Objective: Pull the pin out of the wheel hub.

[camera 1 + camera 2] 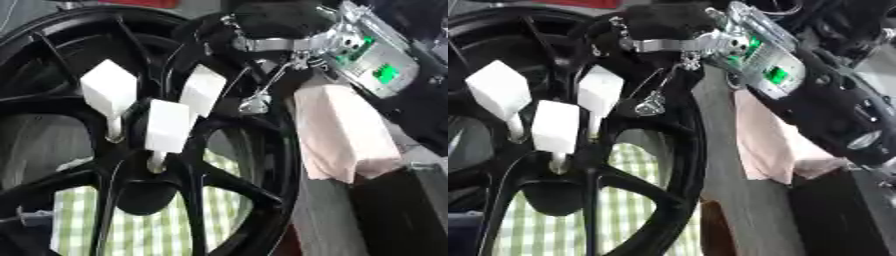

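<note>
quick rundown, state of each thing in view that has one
wheel: black, lying flat on green checked cloth
pins: three white-headed, all still seated in the hub
right hand: over the wheel near the pins, fingers not readable
pink cloth: lying beside the wheel
left hand: out of view

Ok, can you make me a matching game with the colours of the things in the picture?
Things:
1. wheel hub
2. pin heads
3. cloth under the wheel
4. pad beside the wheel

Colours:
a. pink
b. black
c. green and white checks
d. white

Pairs: 1-b, 2-d, 3-c, 4-a
</note>
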Available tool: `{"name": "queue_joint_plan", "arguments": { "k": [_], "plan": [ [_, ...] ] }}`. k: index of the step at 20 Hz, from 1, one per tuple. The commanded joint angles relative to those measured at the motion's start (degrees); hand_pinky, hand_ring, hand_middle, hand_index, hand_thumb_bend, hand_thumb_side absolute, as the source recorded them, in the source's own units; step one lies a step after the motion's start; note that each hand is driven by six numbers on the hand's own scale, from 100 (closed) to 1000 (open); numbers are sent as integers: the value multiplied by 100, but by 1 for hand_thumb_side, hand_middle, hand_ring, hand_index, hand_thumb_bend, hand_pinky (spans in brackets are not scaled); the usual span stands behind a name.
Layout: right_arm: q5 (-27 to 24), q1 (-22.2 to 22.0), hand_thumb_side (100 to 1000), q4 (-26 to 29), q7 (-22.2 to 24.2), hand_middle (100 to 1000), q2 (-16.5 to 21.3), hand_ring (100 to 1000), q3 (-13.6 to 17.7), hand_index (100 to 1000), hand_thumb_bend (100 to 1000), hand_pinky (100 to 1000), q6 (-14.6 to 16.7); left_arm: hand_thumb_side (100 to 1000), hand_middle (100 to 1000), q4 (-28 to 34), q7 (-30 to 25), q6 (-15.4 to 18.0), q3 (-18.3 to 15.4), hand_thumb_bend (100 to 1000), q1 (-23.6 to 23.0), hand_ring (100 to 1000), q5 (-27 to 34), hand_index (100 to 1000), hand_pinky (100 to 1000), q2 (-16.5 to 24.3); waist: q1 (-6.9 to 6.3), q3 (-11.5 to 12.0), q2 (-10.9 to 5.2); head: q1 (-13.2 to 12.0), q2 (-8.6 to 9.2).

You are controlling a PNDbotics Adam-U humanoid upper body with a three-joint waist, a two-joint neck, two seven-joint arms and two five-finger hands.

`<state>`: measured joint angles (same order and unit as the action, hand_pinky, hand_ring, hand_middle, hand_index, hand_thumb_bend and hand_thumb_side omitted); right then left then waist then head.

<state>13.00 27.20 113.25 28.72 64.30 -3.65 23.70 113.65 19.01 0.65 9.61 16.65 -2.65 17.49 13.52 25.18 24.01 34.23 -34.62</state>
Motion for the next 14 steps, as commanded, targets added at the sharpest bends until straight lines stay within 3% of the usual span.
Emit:
{"name": "queue_joint_plan", "arguments": {
  "k": [1,7,11,14],
  "plan": [
    [53,50,121,-35,36,765,193,995,12,854,257,885,14,785,585,94,12,-14,-40,234,25,590,-7,704,778,-11,-57,10,-89,44,32],
    [43,62,100,-68,109,737,186,986,-19,835,227,882,26,786,584,94,5,-23,-34,234,19,589,-28,704,778,-26,-57,16,-79,50,38],
    [-25,58,100,-81,205,649,192,964,-50,779,128,877,29,783,583,94,3,-34,-31,222,13,589,-29,704,778,-40,-57,4,-77,47,50],
    [-147,83,100,-76,265,576,192,950,-62,724,109,872,8,789,583,94,0,-44,-29,232,7,589,-29,704,779,-46,-57,-5,-80,48,60]
  ]
}}
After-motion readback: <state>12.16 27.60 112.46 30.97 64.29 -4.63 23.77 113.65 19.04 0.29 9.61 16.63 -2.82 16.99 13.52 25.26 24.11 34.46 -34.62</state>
